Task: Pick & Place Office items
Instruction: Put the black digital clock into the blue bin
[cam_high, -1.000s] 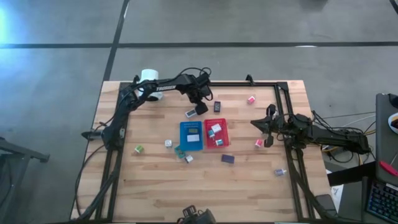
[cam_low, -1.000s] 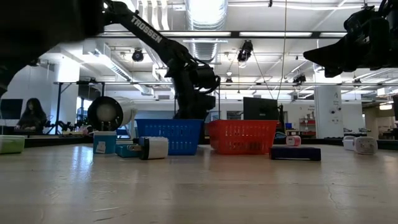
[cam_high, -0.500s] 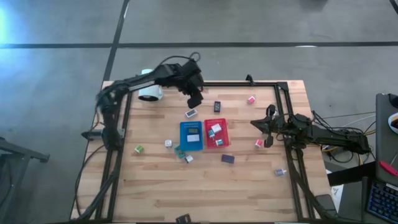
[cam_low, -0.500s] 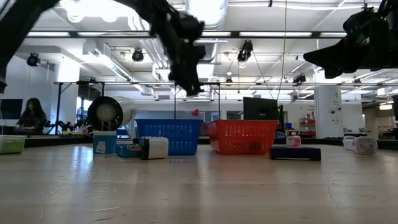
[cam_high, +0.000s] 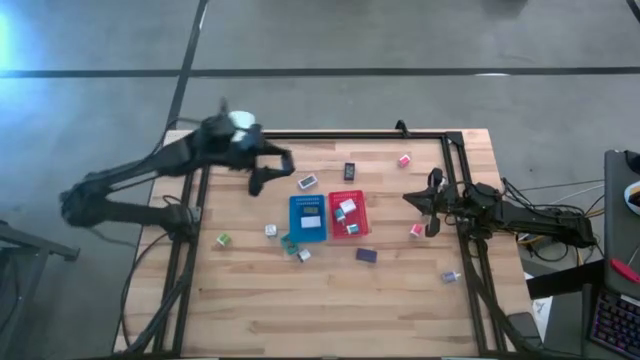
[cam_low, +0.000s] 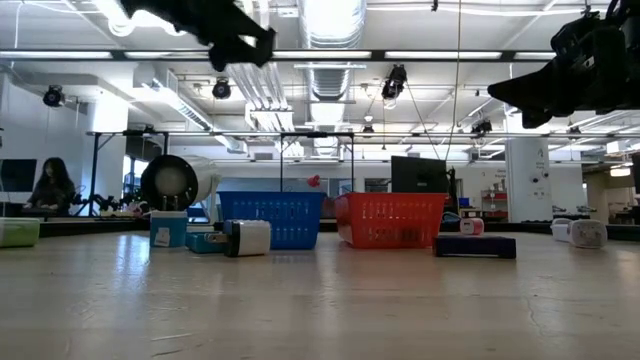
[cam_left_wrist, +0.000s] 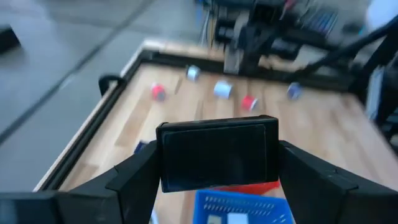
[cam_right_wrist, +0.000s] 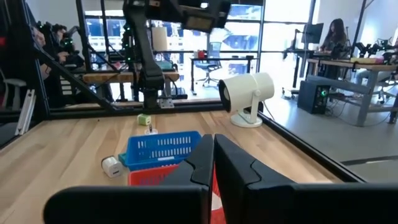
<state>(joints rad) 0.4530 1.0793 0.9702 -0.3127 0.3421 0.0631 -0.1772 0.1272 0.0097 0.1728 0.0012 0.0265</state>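
Note:
My left gripper (cam_high: 271, 172) hangs high over the table's far left part, shut on a black rectangular block (cam_left_wrist: 217, 154); in the low view it shows at the top (cam_low: 236, 35). My right gripper (cam_high: 432, 206) waits shut above the table's right side, its fingers together (cam_right_wrist: 212, 155). A blue tray (cam_high: 308, 217) and a red tray (cam_high: 349, 213) stand side by side mid-table, with small items in them. Loose office items lie around: a white-blue one (cam_high: 308, 182), a black one (cam_high: 349, 171), a pink one (cam_high: 404, 159), a green one (cam_high: 223, 240), a dark blue one (cam_high: 366, 255). My left gripper pinches the black block between its two fingers, one on each short end (cam_left_wrist: 165, 158). The block lies across the gap with a broad face toward the wrist camera. The fingers slant a little downward toward the table's right side. The block is lifted clear, high above the table.
A white lamp head (cam_high: 240, 121) stands at the far left corner, right behind my left arm. A black frame (cam_high: 455, 160) runs along the table's far and side edges. More small items lie near the trays' front (cam_high: 290, 243) and at the right (cam_high: 416, 230). A person (cam_low: 50, 185) sits beyond the table.
My left gripper has risen and drawn back from just behind the trays toward the table's far left corner, carrying the black block. It has tipped from pointing steeply down to nearly level. The items on the table have stayed where they were.

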